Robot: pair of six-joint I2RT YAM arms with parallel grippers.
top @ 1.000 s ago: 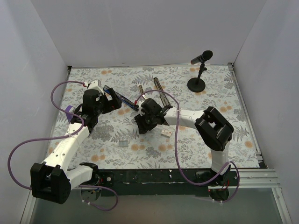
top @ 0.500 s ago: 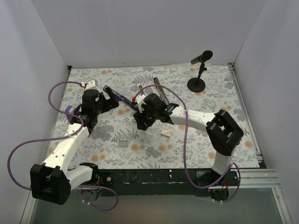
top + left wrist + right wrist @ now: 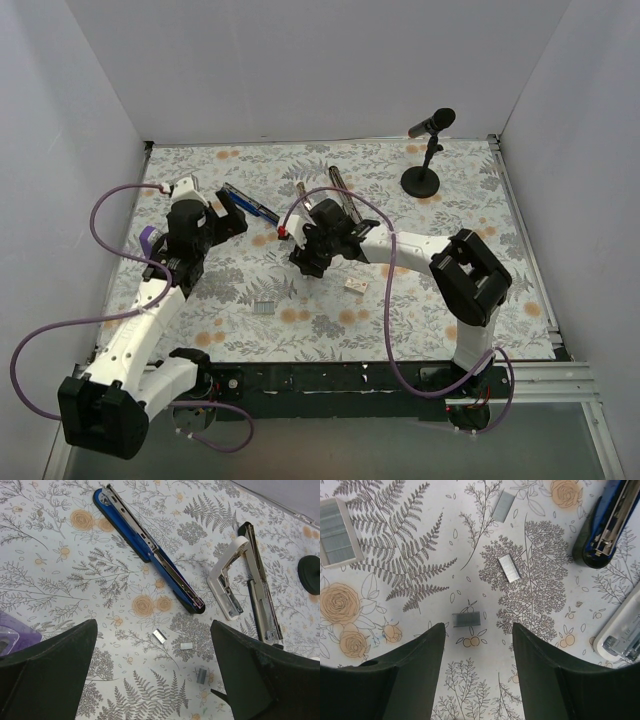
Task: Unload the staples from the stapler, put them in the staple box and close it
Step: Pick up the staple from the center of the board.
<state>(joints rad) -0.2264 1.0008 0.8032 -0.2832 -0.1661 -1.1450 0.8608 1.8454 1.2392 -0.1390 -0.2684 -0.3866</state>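
Observation:
The blue-and-black stapler (image 3: 150, 550) lies opened flat on the floral mat, its silvery channel facing up; it also shows in the top view (image 3: 250, 203). Three small staple strips lie loose near its tip (image 3: 159, 636), (image 3: 186, 645), (image 3: 201, 675). In the right wrist view they show as three staple strips (image 3: 466, 619), (image 3: 508, 568), (image 3: 504, 506). My left gripper (image 3: 154, 645) is open and empty, held above the mat short of the stapler. My right gripper (image 3: 479, 630) is open and empty, just above the nearest strip.
A second white-and-black stapler (image 3: 245, 580) lies open to the right. A white box of staples (image 3: 337, 532) lies near the right gripper. Another staple block (image 3: 263, 308) lies toward the front. A purple block (image 3: 7, 637) is at the left, a microphone stand (image 3: 422, 178) at the back right.
My right gripper has shifted a little back and left toward the stapler's tip. My left gripper has drawn slightly left, away from the blue stapler. Both stay open.

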